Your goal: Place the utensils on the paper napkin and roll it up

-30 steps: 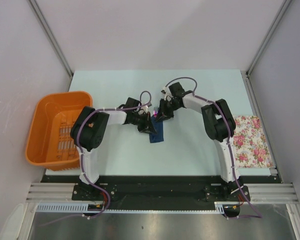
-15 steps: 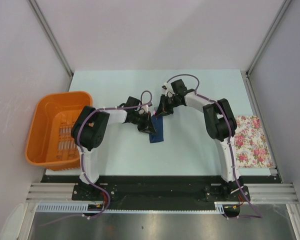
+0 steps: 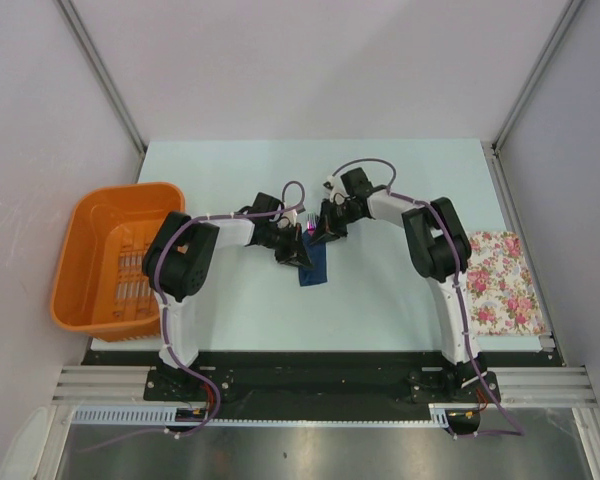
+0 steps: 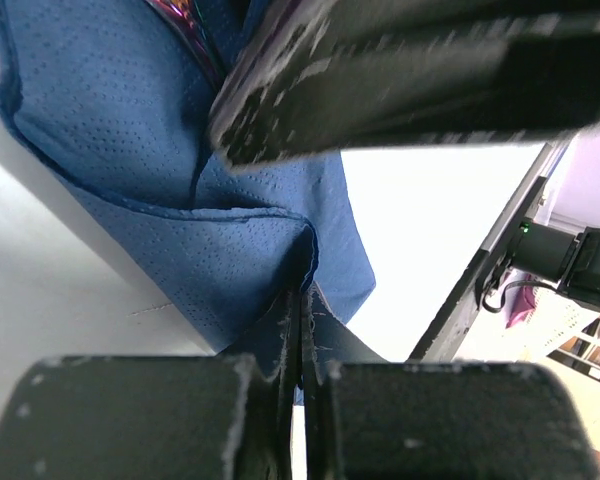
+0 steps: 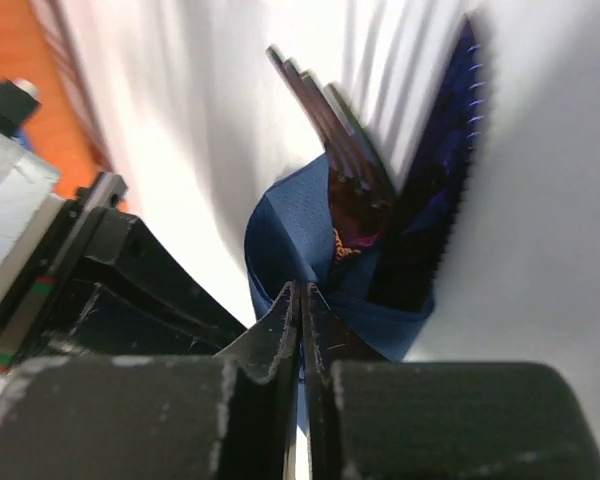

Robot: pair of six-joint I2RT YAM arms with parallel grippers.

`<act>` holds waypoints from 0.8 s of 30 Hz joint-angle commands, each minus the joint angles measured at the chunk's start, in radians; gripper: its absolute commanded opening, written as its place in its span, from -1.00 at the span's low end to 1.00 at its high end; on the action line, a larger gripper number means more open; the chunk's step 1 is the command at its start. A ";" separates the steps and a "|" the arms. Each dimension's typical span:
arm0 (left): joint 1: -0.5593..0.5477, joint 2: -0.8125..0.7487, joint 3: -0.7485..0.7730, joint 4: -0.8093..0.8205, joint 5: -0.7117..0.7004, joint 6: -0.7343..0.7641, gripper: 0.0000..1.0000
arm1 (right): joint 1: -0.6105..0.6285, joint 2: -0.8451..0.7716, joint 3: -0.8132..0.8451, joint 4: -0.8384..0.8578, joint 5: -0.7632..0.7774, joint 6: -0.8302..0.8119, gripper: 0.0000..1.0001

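Observation:
The navy paper napkin (image 3: 315,265) lies mid-table, partly rolled around the purple utensils (image 3: 307,229), whose tips stick out at its far end. In the right wrist view the fork (image 5: 340,150) and a serrated knife (image 5: 442,170) poke out of the napkin roll (image 5: 290,240). My left gripper (image 3: 298,252) is shut on a fold of the napkin (image 4: 230,270) at its left edge. My right gripper (image 3: 320,232) is shut on the napkin's far edge beside the utensils.
An orange basket (image 3: 115,255) stands at the table's left edge. A white floral cloth (image 3: 502,282) lies at the right edge. Grey walls enclose the table on three sides.
The right gripper shifted slightly away and back toward the napkin's far end. The left gripper and the napkin have barely moved.

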State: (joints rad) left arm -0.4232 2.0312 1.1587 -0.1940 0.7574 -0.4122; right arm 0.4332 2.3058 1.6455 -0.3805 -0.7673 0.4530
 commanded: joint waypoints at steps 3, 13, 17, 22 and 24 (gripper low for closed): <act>0.006 0.047 -0.011 -0.067 -0.161 0.082 -1.00 | -0.056 -0.011 -0.061 0.169 -0.182 0.136 -0.87; 0.006 0.044 -0.010 -0.062 -0.162 0.085 -1.00 | -0.054 -0.014 -0.130 0.244 -0.228 0.167 -0.93; 0.006 0.041 -0.010 -0.061 -0.162 0.084 -1.00 | -0.053 0.010 -0.130 0.220 -0.199 0.135 -0.94; 0.006 0.017 -0.010 -0.055 -0.162 0.081 -1.00 | -0.057 0.037 -0.151 0.226 -0.176 0.142 -0.98; 0.006 0.000 -0.010 -0.047 -0.156 0.073 -1.00 | -0.057 0.038 -0.164 0.232 -0.171 0.147 -1.00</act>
State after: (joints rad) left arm -0.4232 2.0308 1.1599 -0.1955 0.7570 -0.4076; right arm 0.3794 2.3192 1.5082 -0.1684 -0.9634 0.6067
